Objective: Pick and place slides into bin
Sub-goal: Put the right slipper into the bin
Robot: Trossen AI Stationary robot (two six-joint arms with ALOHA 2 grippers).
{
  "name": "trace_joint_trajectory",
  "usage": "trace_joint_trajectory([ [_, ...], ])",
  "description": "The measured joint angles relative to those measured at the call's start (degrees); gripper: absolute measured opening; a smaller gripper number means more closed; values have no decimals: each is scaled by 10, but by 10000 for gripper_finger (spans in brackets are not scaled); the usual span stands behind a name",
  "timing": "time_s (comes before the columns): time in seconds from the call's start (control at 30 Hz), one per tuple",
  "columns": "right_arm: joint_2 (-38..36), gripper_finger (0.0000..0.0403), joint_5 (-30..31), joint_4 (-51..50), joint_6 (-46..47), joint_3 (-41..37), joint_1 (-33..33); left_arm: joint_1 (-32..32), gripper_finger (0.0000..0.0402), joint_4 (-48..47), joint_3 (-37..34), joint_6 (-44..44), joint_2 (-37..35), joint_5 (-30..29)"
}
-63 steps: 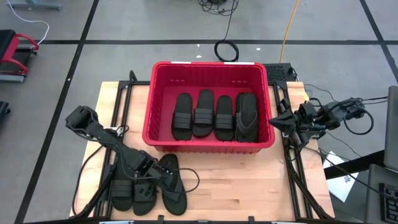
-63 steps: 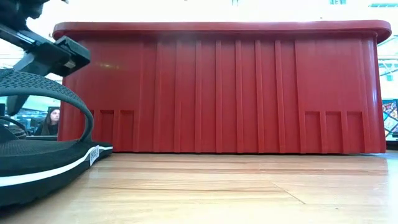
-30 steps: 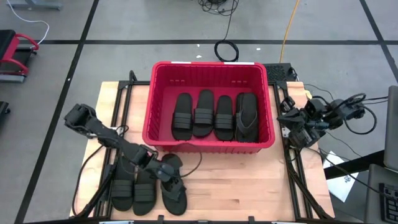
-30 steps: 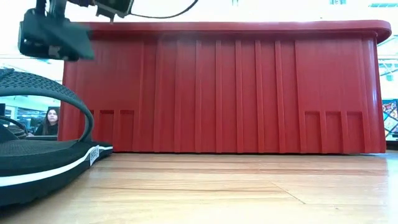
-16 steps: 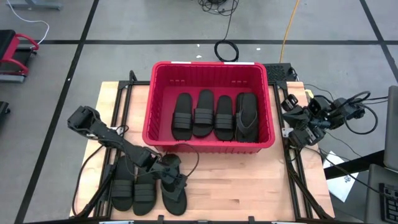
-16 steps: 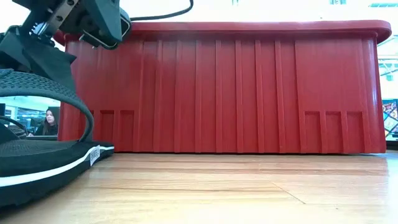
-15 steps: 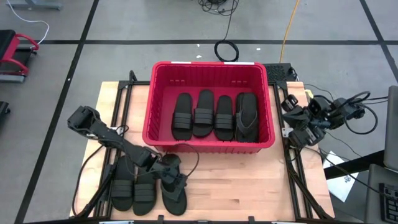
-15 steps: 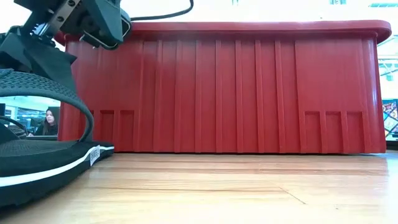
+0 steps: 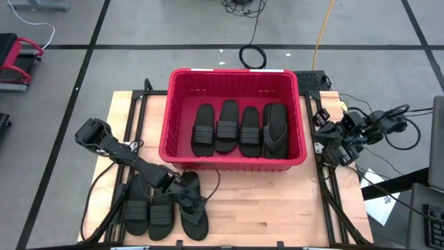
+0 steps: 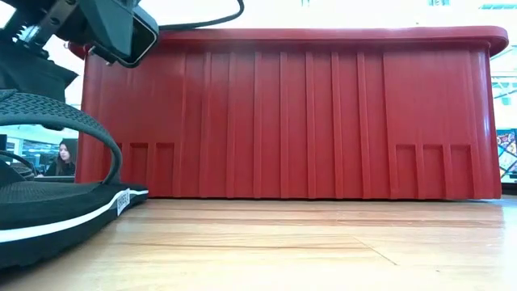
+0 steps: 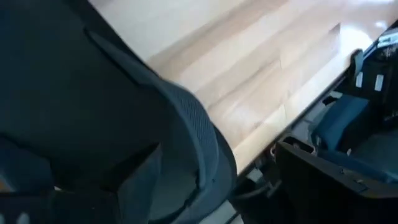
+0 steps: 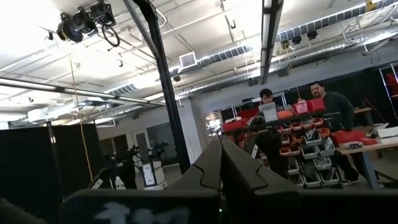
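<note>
The red bin (image 9: 166, 132) stands at the table's middle far side and fills the low view (image 10: 291, 113). Several black sandals (image 9: 229, 128) lie side by side on its floor. Two band-strap slides (image 9: 135, 208) (image 9: 161, 214) and a flip-flop (image 9: 195, 217) lie flat at the near left. My left gripper (image 9: 187, 198) hovers low over the flip-flop. Its wrist view shows the thong strap (image 11: 199, 137) very close. The flip-flop also shows in the low view (image 10: 48, 202). My right gripper (image 12: 221, 155) is shut and empty, off the table's right edge (image 9: 322, 132), tilted upward.
Bare wood (image 9: 263, 201) lies between the bin and the near edge. Cables (image 9: 208, 184) trail from my left arm over the sandals. A person (image 10: 65, 153) sits far behind the table. Other people (image 12: 323, 99) stand in the room.
My left gripper has turned about a quarter circle and risen slightly, and still stands over the flip-flop. The sandals have kept still.
</note>
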Motion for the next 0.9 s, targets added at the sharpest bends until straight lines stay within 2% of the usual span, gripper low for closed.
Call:
trace_joint_trajectory([
  [0.1, 0, 0, 0, 0, 0, 0, 0, 0, 307, -11, 0, 9, 4, -25],
  [0.2, 0, 0, 1, 0, 0, 0, 0, 1, 307, -5, 0, 11, 21, -25],
  [0.4, 0, 0, 1, 0, 0, 0, 0, 1, 306, 46, -1, 34, 65, -28],
  [0.47, 0, 0, 1, 0, 0, 0, 0, 1, 293, 59, 0, 46, 71, -31],
  [0.53, 0, 0, 1, 1, 0, 0, 0, 1, 264, 61, 0, 55, 73, -30],
  [0.6, 0, 0, 2, 2, 0, 0, 0, 1, 218, 64, 0, 66, 76, -27],
  [0.67, 0, 0, 2, 4, 0, 0, 0, 1, 158, 65, -1, 85, 76, -19],
  [0.77, 0, 0, 2, 6, 0, 0, 0, -1, 47, 72, -1, 119, 68, -6],
  [0.8, 0, 0, 2, 6, 0, 0, 0, -2, 24, 82, -1, 129, 64, -3],
  [0.9, 0, 0, 2, 11, 0, 0, 0, -11, 15, 119, 0, 147, 45, 0],
])
